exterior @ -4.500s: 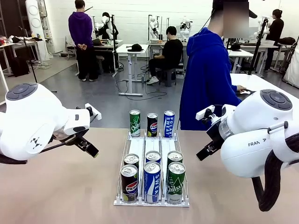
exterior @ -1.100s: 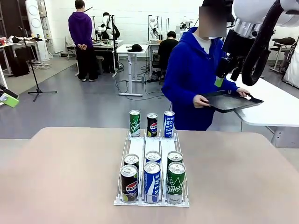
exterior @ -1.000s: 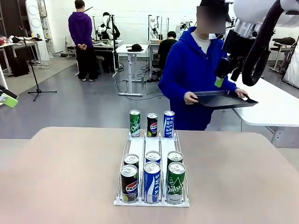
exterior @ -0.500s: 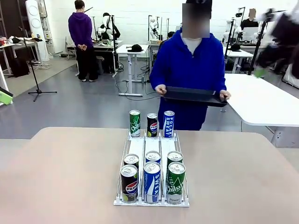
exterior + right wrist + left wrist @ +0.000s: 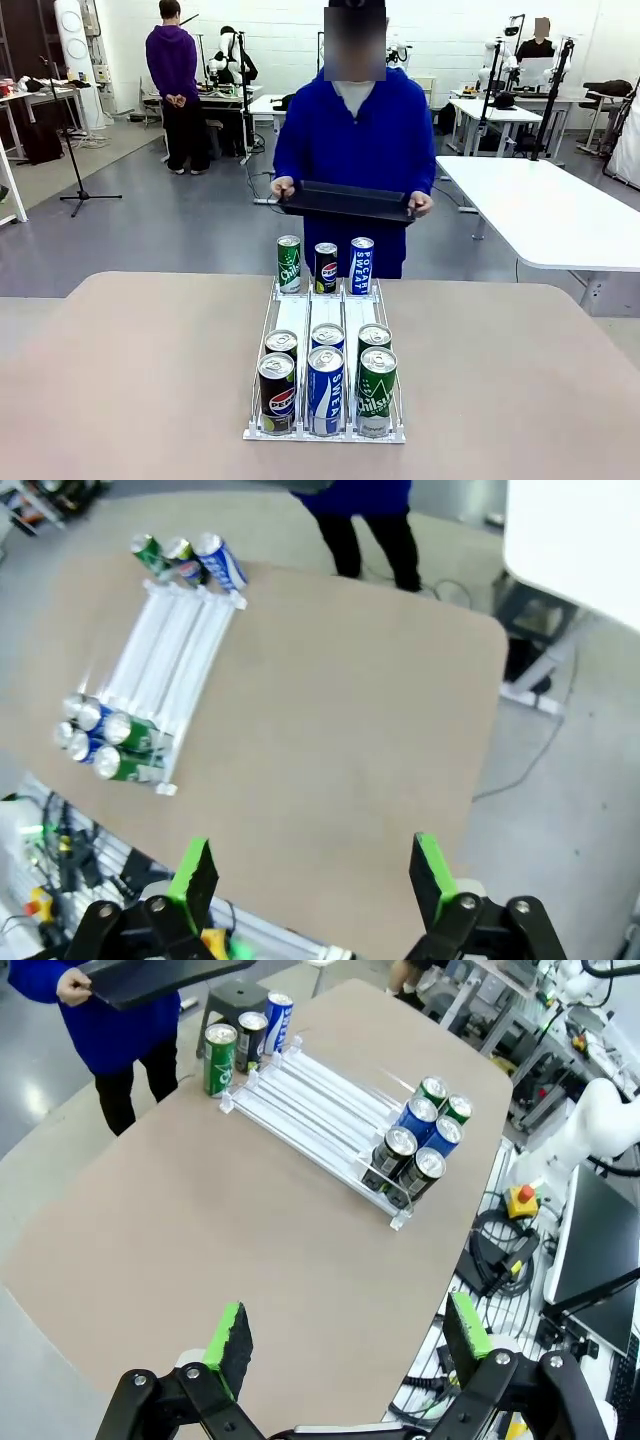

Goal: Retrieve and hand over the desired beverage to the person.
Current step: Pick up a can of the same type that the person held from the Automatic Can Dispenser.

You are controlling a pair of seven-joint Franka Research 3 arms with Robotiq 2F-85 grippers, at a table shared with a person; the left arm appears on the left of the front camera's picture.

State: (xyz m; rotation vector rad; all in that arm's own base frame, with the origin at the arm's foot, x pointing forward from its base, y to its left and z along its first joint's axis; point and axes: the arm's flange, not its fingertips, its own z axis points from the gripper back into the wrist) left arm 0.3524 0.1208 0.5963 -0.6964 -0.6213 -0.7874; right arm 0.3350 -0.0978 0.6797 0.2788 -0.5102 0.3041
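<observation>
Waiting on a pick: person (image 5: 350, 140) holds a tray (image 5: 345, 202) past the table's (image 5: 130, 380) far edge. Left gripper (image 5: 345, 1335) and right gripper (image 5: 312, 870) hover, jaws apart, empty; we need a can (image 5: 325, 385) named.

Grey floor (image 5: 150, 230), white wall (image 5: 280, 35), white tables (image 5: 540, 215) behind.

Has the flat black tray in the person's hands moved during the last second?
Yes. The black tray moved left, now centred behind the white can rack.
</observation>
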